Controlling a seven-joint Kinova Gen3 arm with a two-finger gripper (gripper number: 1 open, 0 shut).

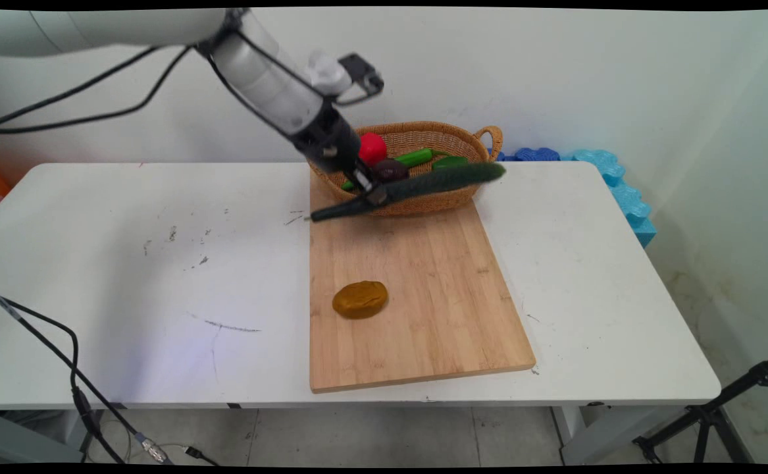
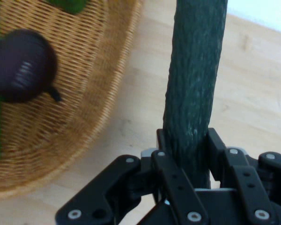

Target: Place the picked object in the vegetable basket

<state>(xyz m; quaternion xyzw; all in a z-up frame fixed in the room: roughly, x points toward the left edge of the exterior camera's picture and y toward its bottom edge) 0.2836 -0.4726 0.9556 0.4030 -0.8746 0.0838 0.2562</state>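
Nearest the camera in the main view, one brown, rounded lump (image 1: 360, 299) lies on the lower left part of a single wooden cutting board (image 1: 436, 316), which sits on the white table (image 1: 127, 276) at the frame's centre. At the board's far end stands one wicker basket (image 1: 423, 138) with a loop handle on its right side. Inside the basket are one red piece (image 1: 372, 149), one dark purple round piece (image 1: 391, 171) and at least two green pieces (image 1: 416, 158), partly hidden by the arm. Just in front of the basket, the black gripper (image 1: 372, 191) is closed on one long dark green cucumber (image 1: 423, 185), gripping it nearer its left end and holding it in the air almost level, its right end slightly raised across the basket's front wall. In the hand view the two fingers (image 2: 171, 161) press against either side of the cucumber's rough skin, with the basket's woven rim at the left and the board's pale wood below. Blue foam pieces (image 1: 614, 184) lie behind the table's upper right corner.
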